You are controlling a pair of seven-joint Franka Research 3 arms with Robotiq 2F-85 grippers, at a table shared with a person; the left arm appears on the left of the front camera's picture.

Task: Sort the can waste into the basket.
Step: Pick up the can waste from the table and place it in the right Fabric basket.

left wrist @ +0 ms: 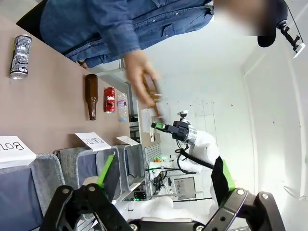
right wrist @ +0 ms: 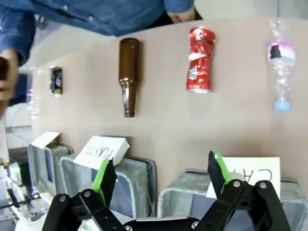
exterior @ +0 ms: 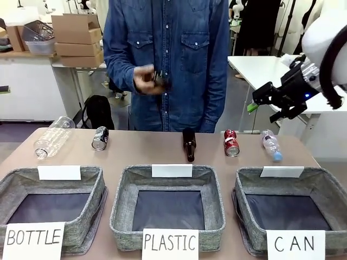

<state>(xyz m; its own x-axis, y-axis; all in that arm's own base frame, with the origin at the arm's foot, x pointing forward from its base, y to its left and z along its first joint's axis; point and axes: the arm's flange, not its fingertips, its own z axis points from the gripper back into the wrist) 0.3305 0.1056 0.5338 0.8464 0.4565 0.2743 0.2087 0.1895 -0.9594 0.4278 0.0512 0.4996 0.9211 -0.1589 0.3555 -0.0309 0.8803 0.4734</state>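
The red can (exterior: pixel 231 143) lies on its side on the desk (exterior: pixel 146 157), dented. It is between a brown glass bottle (exterior: pixel 188 145) on its left and a small clear plastic bottle (exterior: pixel 270 144) with a blue cap on its right, touching neither. The black and silver can (exterior: pixel 100 138) lies well apart from it, toward the desk's left end. Near it is a larger clear bottle (exterior: pixel 51 140) whose far end is hard to pick out against the background.

Both cans are outside the CAN basket (exterior: pixel 332 187), which sits at the desk's near right corner, on the robot's side of the red can. Its near wall is cut off by the lower edge of the front view and partly covered by its card (exterior: pixel 295 245). To its left stand the PLASTIC basket (exterior: pixel 120 201) and the BOTTLE basket (exterior: pixel 15 176) (the latter clipped at the left edge).

The right gripper (exterior: pixel 264 108) hangs in the air above the desk's far right end. In the right wrist view its fingers (right wrist: pixel 104 177) stand wide apart and grip nothing, with the desk and the red can beyond them. The left gripper (left wrist: pixel 163 173) is likewise spread and empty, with basket walls showing past its fingers.

Behind the desk, a person in a denim shirt holds a hand (exterior: pixel 147 79) at chest height around something dark, too blurred to name.
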